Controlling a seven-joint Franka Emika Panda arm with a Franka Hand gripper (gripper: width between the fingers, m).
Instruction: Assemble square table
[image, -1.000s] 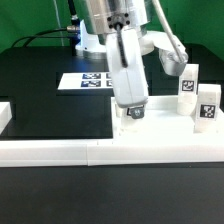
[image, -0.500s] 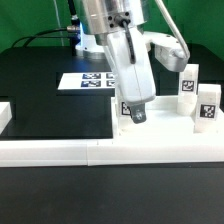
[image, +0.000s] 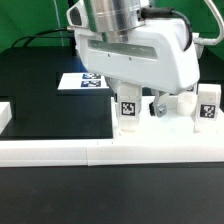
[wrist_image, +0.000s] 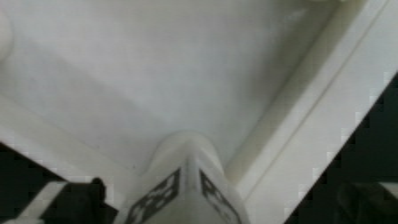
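A: Here, what fills the exterior view?

B: The arm's white wrist housing, low over the slab (image: 150, 135), hides the upper middle of the scene. Below it a leg (image: 127, 111) stands upright on the slab, tag facing the camera.

A: And the gripper (image: 127, 98)?

B: One finger shows below the housing in this view. In the wrist view a dark fingertip (wrist_image: 79, 195) shows beside the leg (wrist_image: 178, 185), close to it. The fingers are not clamping the leg.

A: Where are the other legs?

B: One (image: 207, 105) stands upright near the exterior view's right edge, tag forward. Another (image: 163, 104) shows partly between the two, mostly covered by the housing.

A: Where does the slab lie?

B: On the black table (image: 40, 80), toward the exterior view's right, pressed against the front rail (image: 60, 152). In the wrist view its white surface (wrist_image: 125, 70) fills most of the picture, with a raised edge running diagonally.

A: Anything else?

B: The marker board (image: 82, 82) lies flat behind the slab, partly covered by the arm. A short rail end (image: 5, 115) sits at the exterior view's left.
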